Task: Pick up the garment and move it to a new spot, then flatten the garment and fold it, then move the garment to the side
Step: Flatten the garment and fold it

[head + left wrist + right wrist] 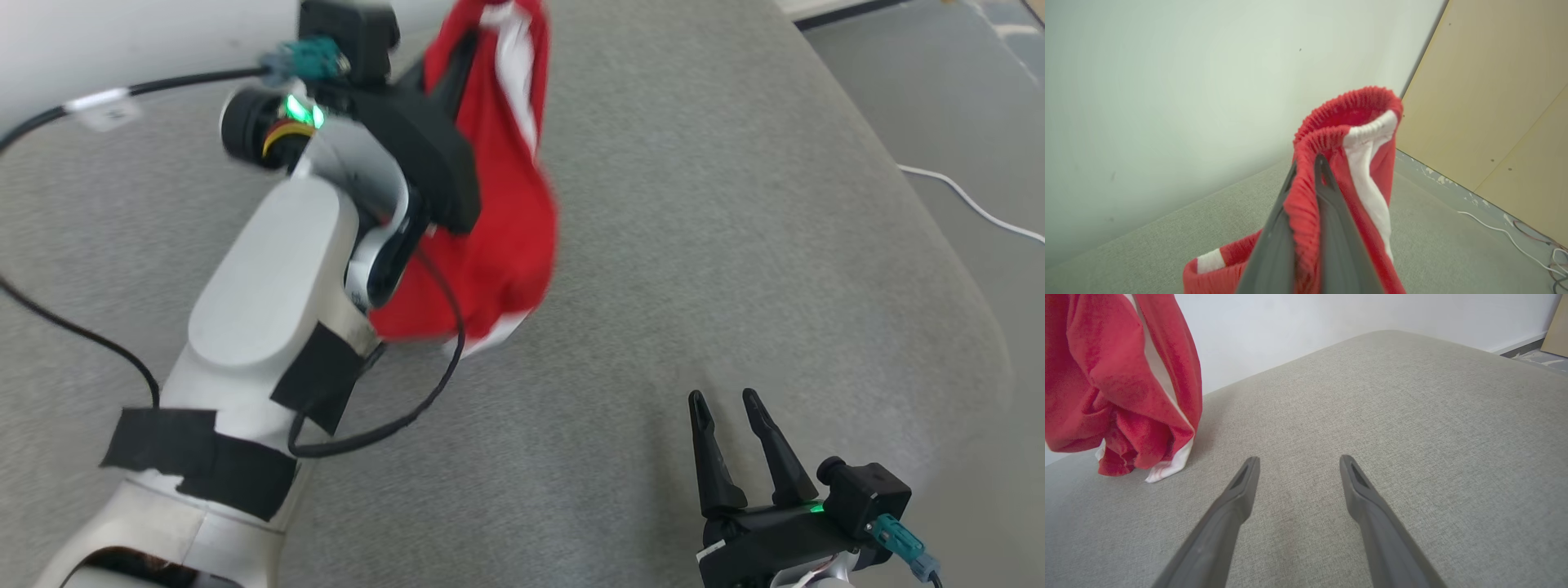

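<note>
Clamped on the ribbed red waistband, left pincer (1307, 161), both dark fingers pressed against the cloth. Garment (1367, 134), red with a white stripe, held up over the grey fabric-covered bench (694, 204), hanging in a loose bunch, lowest white hem down at the bench surface. Right pincer (724, 396) low at the near right, fingers spread wide, gripping nothing, well apart from the garment. Open stretch of bench between the two and out to the rounded right-hand corner. Beyond that edge, floor (939, 82) with a white cable (971, 200); pale wall (1167, 81) along the back edge.
</note>
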Robot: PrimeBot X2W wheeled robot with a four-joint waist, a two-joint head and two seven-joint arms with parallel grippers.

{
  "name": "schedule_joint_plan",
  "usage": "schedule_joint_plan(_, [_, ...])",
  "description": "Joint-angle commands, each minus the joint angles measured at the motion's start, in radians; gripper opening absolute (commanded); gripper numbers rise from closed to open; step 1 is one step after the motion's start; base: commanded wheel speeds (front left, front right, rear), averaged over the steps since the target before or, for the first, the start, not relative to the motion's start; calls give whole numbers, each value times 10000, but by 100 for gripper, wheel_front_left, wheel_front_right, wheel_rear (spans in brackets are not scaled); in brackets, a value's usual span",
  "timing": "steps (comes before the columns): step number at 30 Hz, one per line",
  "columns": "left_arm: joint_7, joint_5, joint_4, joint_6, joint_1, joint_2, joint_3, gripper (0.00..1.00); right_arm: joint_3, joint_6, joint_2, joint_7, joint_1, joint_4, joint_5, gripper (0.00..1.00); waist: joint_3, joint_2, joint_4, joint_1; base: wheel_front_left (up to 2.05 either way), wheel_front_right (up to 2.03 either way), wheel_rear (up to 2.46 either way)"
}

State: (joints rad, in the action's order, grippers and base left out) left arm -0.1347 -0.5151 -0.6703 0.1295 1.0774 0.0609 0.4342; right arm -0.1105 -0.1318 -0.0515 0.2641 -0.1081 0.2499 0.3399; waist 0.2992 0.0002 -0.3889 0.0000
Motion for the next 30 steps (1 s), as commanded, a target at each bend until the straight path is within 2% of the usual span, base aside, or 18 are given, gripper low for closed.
schedule_joint_plan(1, [572,-439,298,4,200,-41,-87,0,-6,22,25,6,-58,39,-108,100,-335,-2,460,0,0,0,0])
schedule_joint_plan(5, [1915,-2087,1304,-137,237,-127,314,0,79,22,22,5,22,120,-196,100,-624,-2,1038,0,0,0,0])
schedule_joint_plan(9, [2134,-3966,1985,-724,-508,-99,1196,0,165,22,22,5,76,139,-269,100,-795,-2,1712,0,0,0,0])
schedule_joint_plan(14, [2240,-5191,2169,-1358,-2605,-108,1746,0,307,22,22,5,186,168,-338,100,-912,-2,2512,0,0,0,0])
schedule_joint_plan(17, [2375,-5530,1972,-1526,-4090,78,1733,0,306,22,23,5,215,174,-372,100,-975,-2,2874,0,0,0,0])
schedule_joint_plan(22, [2704,-5742,1972,-1595,-5522,354,1689,0,351,22,17,5,255,206,-460,100,-1091,-2,3252,0,0,0,0])
schedule_joint_plan(26, [3232,-5524,2296,-1587,-6453,774,1658,0,343,22,22,5,281,225,-491,100,-1213,-2,3478,0,0,0,0])
schedule_joint_plan(30, [3558,-5298,2680,-1799,-7198,1143,1589,0,333,22,17,5,349,263,-513,100,-1368,-2,3558,0,0,0,0])
